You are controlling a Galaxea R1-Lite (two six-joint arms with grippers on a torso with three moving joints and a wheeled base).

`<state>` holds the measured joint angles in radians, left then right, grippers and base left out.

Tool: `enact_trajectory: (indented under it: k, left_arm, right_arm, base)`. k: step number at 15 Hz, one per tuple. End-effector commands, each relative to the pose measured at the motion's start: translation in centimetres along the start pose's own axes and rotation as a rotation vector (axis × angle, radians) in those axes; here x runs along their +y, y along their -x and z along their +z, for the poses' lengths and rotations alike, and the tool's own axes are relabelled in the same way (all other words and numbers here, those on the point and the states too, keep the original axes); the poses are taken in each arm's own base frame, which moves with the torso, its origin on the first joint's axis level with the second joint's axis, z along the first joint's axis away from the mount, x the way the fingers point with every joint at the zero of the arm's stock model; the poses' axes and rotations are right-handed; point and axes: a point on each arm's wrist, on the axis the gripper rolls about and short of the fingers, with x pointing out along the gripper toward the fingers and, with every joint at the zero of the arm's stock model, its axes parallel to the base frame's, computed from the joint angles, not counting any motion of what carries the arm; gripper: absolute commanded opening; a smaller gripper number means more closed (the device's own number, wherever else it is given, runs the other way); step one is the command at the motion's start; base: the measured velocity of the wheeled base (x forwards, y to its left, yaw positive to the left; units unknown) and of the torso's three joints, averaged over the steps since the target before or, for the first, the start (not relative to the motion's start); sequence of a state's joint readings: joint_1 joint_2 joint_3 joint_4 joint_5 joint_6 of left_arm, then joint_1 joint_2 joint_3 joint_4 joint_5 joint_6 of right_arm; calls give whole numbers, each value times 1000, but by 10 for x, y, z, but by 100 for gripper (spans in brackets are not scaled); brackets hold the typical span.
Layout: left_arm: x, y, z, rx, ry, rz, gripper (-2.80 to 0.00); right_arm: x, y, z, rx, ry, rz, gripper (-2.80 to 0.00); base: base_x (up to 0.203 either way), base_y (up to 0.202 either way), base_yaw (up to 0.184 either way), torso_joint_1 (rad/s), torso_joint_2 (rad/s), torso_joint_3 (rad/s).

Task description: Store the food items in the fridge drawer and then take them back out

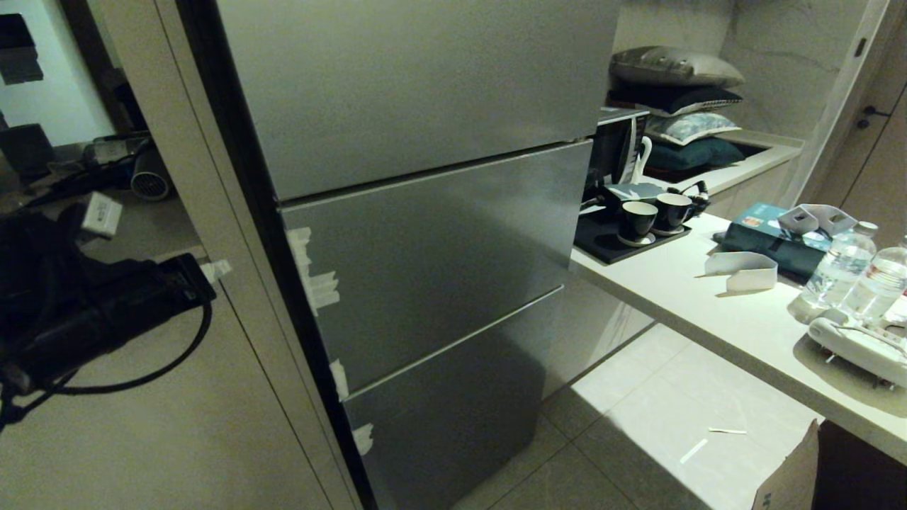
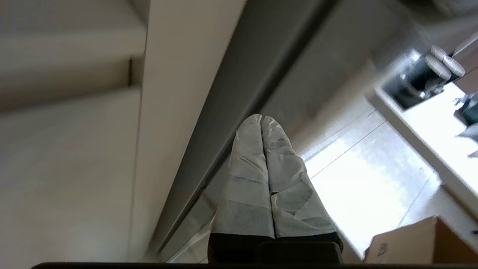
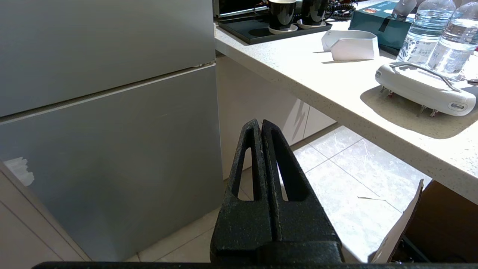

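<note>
you see two cups (image 1: 653, 217) and two water bottles (image 1: 857, 273) right of the shut fridge (image 1: 425, 248). your left gripper (image 2: 262, 118) and right gripper (image 3: 260, 123) are both clenched, empty.

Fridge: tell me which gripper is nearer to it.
Left. The left gripper, shut, points along the fridge at its left edge. The right gripper, shut, hangs farther back, over the floor toward the counter.

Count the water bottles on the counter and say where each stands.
2. One water bottle stands at the counter's right end; the second bottle touches its right side. More may sit beyond the frame.
</note>
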<state>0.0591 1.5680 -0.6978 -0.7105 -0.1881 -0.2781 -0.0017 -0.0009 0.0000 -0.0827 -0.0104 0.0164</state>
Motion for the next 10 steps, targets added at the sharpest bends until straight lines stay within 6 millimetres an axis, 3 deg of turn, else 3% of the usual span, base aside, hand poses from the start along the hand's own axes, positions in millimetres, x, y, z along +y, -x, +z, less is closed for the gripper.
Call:
enact_trajectory:
  k: [1,10]
  left_arm:
    - [1,-22,-1,13,21,-10,-280]
    - [-8,-58,-10,-31,41,-78,-280]
  right_arm:
    - [0,-2,-9,30,0,-1,-280]
    - [0,-2,-9,28,0,-1,-280]
  base:
    - [0,0,0,0,0,0]
    - [0,0,0,0,0,0]
